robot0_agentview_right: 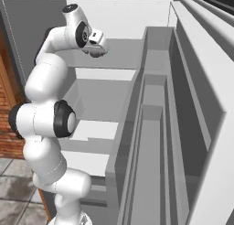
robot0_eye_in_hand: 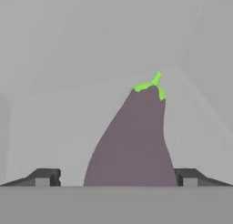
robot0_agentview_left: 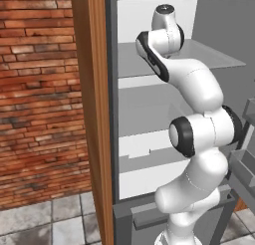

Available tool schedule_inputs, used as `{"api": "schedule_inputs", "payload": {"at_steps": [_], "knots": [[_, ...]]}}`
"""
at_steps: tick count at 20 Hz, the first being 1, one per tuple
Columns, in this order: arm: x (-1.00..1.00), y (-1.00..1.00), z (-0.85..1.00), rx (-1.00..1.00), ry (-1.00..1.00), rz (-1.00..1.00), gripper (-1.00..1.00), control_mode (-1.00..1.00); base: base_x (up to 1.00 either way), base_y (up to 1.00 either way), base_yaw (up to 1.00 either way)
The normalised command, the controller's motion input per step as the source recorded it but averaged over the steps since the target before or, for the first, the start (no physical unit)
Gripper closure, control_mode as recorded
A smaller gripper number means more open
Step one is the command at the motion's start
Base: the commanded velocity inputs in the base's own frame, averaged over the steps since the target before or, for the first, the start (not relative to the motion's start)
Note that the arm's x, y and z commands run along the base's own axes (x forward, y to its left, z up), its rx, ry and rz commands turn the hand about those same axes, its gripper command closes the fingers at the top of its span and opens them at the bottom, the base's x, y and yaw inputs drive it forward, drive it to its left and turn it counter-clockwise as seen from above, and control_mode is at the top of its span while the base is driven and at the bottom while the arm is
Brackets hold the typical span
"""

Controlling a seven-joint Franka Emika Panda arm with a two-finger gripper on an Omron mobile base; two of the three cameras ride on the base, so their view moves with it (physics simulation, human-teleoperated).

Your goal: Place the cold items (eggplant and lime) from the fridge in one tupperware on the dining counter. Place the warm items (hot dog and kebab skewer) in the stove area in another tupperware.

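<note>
Jaws spread wide, one on each side of the eggplant's [robot0_eye_in_hand: 132, 145] broad end, not yet pinching it. Eggplant: purple, green cap pointing to the far side, lying on a grey fridge shelf [robot0_eye_in_hand: 54, 127]; arm [robot0_agentview_right: 45, 77] reaches into the open fridge [robot0_agentview_left: 149, 149]. Step in hand: grasping the first cold item; next, close firmly on the body, then lift clear of the shelf.

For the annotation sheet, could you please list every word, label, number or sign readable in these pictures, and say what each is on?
None: no readable text in any view.
The eggplant between the open gripper fingers carries no sticker.
The fridge shelves, the door bins, the brick wall and the arm are all unmarked.
</note>
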Motion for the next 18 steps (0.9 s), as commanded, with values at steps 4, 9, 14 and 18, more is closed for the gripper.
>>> {"api": "schedule_inputs", "payload": {"at_steps": [4, 9, 14, 18], "knots": [[0.01, -0.05, -0.34, -0.01, 0.08, 0.00, 1.00, -1.00, 0.00, 0.00, 0.00], [-0.02, -0.04, -0.25, 0.00, -0.03, 0.00, 1.00, -1.00, 0.00, 0.00, 0.00], [-0.47, -0.06, -0.19, 0.00, -0.31, 0.01, 1.00, -1.00, 0.00, 0.00, 0.00], [-0.65, -0.01, -0.17, 0.00, -0.31, 0.05, 1.00, -1.00, 0.00, 0.00, 0.00]]}}
